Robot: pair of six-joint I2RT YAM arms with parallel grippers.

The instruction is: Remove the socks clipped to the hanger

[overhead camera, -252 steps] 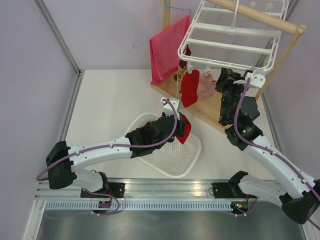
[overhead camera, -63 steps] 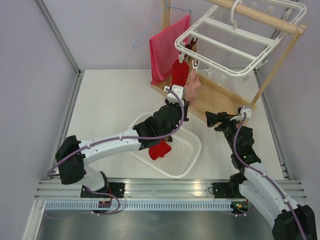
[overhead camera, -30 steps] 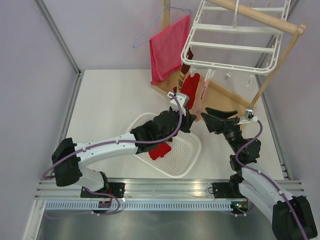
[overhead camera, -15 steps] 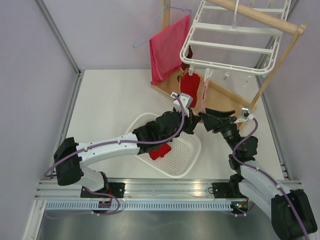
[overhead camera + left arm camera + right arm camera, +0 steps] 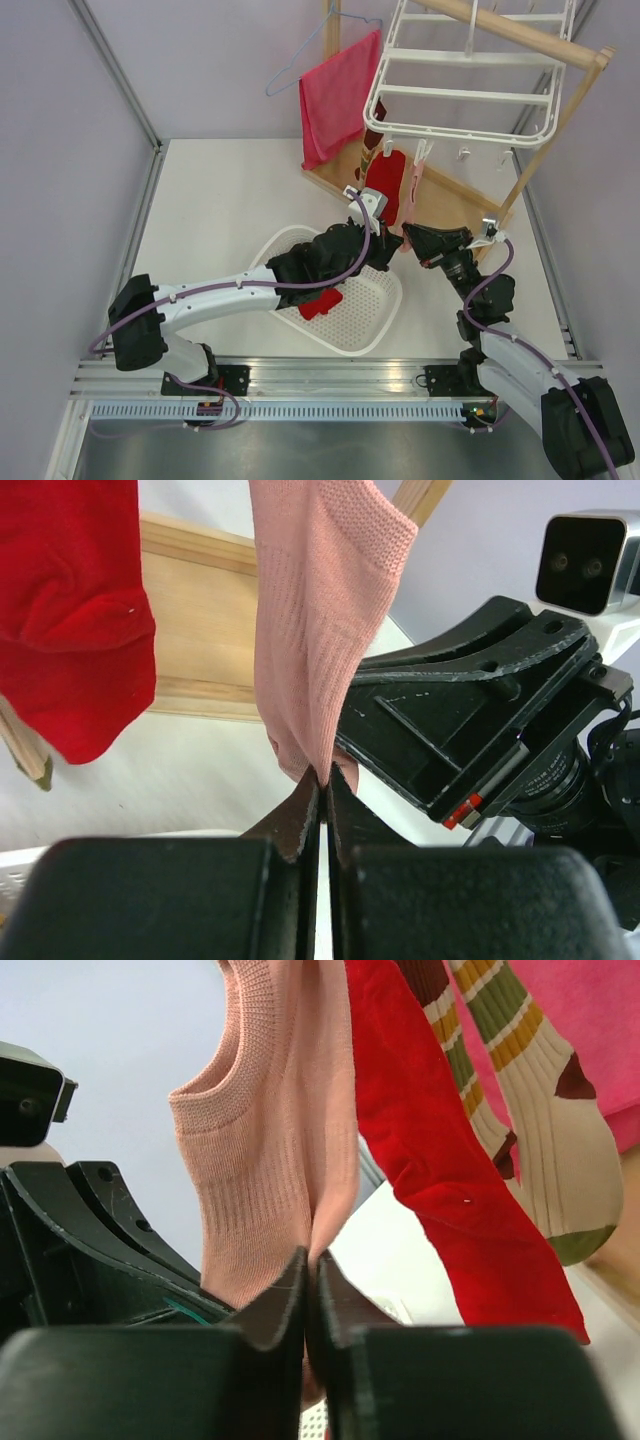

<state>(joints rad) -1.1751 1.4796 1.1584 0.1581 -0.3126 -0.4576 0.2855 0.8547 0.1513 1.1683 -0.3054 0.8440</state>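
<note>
Your left hand [image 5: 325, 780] and right hand [image 5: 308, 1260] are both pinched on the lower tip of the pale pink knitted sock [image 5: 310, 630], which hangs clipped to the white plastic drying hanger [image 5: 460, 94] far right, probably to tug it free.

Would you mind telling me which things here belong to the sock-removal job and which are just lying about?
Job: white plastic drying hanger; pale pink fabric sock; red fabric sock beside it; striped brown, olive and cream sock; white perforated basket holding another red sock.
Lying about: red-pink cloth towel; thin wire clothes hanger; wooden stand.
</note>
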